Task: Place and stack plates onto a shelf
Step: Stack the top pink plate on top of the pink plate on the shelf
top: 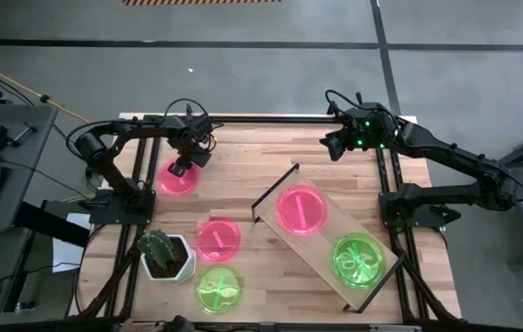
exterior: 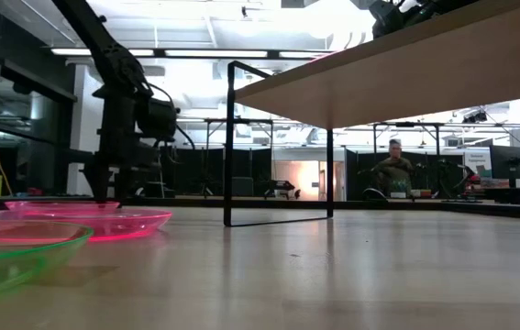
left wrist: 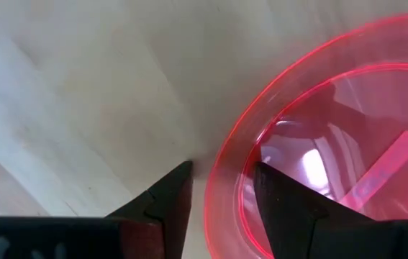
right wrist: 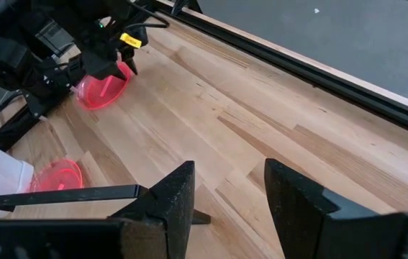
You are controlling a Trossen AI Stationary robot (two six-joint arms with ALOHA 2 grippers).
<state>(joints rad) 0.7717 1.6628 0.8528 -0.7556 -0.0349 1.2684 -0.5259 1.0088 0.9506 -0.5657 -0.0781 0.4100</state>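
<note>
The left gripper (top: 180, 170) straddles the rim of a translucent neon-pink round plastic plate (top: 179, 177) on the desk (top: 243, 157), jaws narrowly parted, rim between them (not yet pinched). A shallow bite could let it slip. The right gripper (top: 335, 148) hovers wide beyond the light-wood shelf (top: 330, 249); open room lies between.
</note>
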